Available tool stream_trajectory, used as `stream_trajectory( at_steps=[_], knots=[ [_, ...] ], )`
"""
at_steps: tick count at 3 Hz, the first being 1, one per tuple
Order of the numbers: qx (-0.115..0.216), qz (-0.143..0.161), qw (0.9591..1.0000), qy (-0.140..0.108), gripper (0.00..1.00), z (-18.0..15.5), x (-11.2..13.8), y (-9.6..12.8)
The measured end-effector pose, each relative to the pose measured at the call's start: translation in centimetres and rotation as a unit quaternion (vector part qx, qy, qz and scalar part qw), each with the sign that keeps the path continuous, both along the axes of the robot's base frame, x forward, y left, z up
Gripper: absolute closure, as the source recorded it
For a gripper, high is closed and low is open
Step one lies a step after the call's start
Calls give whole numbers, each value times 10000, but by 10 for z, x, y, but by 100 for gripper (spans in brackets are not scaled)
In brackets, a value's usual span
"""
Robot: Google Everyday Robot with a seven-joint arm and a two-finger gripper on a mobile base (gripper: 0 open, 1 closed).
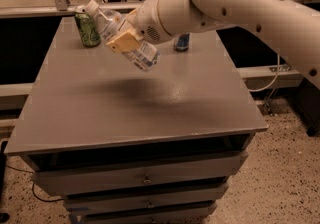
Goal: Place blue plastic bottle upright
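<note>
The blue plastic bottle (127, 40) is a clear bottle with a white cap at its upper left end and a pale blue-white label. It hangs tilted in the air above the grey table top (135, 103), cap up and to the left. My gripper (122, 42) is shut on the bottle's middle, with a tan finger pad (121, 41) across it. The big white arm comes in from the upper right.
A green can (87, 27) stands at the table's back left, close behind the bottle's cap. A blue-and-silver slim can (181, 42) stands at the back, partly hidden by the arm. Drawers sit under the table top.
</note>
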State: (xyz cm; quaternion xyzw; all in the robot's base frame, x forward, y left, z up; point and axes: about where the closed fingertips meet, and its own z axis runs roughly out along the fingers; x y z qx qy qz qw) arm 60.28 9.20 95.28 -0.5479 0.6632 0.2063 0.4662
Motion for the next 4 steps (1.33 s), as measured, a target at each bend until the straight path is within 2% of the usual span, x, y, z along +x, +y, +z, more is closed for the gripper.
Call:
stream_trajectory(
  at_steps=[1,2,4],
  knots=[
    [1009,84,9947,-196,100,16,2,-17],
    [1861,385,9813,-318,100,26,4,-37],
    [1995,467,9781,-374,100,23,4,-33]
  ],
)
